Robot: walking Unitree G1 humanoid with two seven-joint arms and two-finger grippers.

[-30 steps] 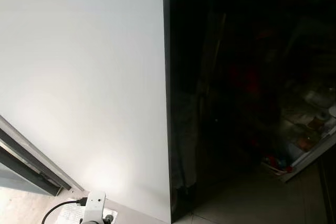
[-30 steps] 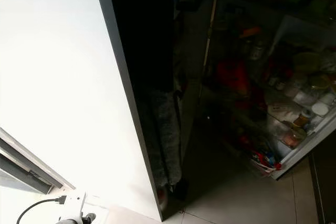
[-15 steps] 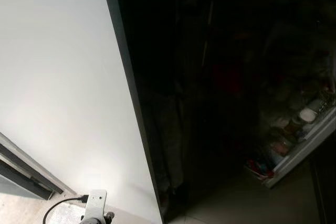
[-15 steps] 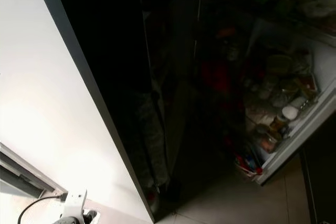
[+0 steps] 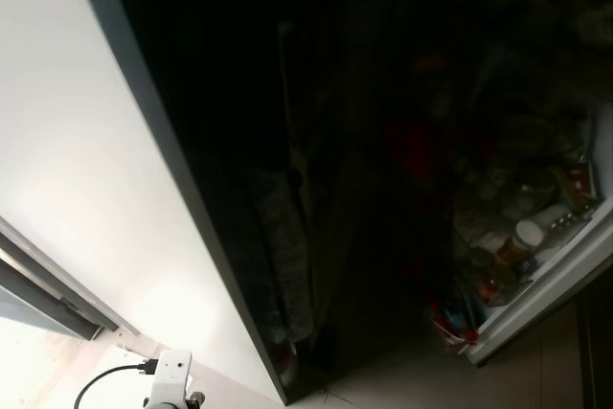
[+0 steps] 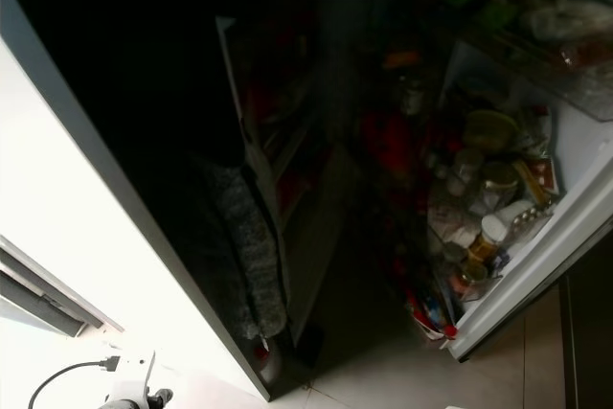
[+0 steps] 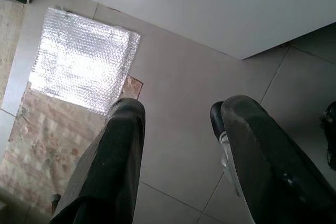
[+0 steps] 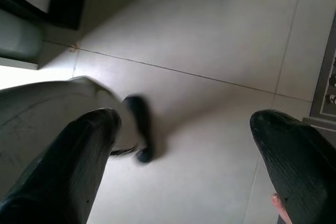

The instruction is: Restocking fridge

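Observation:
The fridge stands open, its inside [image 6: 383, 141] very dark. Its door shelf [image 6: 536, 256] at the right holds several jars and bottles, among them a white-capped bottle [image 6: 490, 231], with red packets [image 6: 426, 308] at the bottom. Both arms hang low. My left gripper [image 7: 176, 111] is open over floor tiles, holding nothing. My right gripper [image 8: 186, 121] is open too, above bare tiles and a person's leg and foot [image 8: 139, 129].
The fridge's white side panel [image 5: 86, 198] fills the left, with a glossy black front [image 5: 220, 141] that shows a grey textured reflection. A silver bubble-foil mat [image 7: 84, 59] lies on the floor by the left gripper. Grey floor tiles [image 6: 383, 380] lie before the fridge.
The whole view has swung right: the white panel has slid left and more of the fridge's inside and door shelf shows. No gripper has taken hold of anything.

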